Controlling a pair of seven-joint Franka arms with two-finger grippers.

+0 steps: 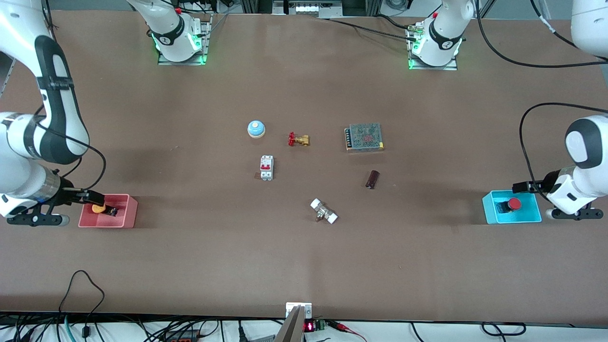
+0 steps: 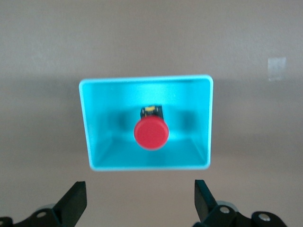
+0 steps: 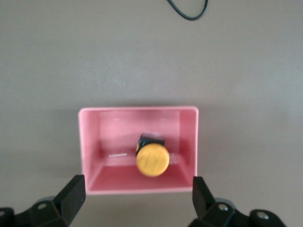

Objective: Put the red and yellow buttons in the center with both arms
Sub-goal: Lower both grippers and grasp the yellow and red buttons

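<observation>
Red button [image 2: 151,134]: lies in my blue bin [image 2: 206,118], toward the left arm's end of the surface.
Yellow button [image 3: 152,160]: in the pink bin [image 3: 90,142].
Left tool [image 2: 139,201]: spread wide over the blue bin's edge.
Right tool [image 3: 138,198]: wide, over the pink bin.

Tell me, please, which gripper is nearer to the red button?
Left. The left gripper hangs open over the cyan bin holding the red button; the right gripper is over the pink bin.
</observation>
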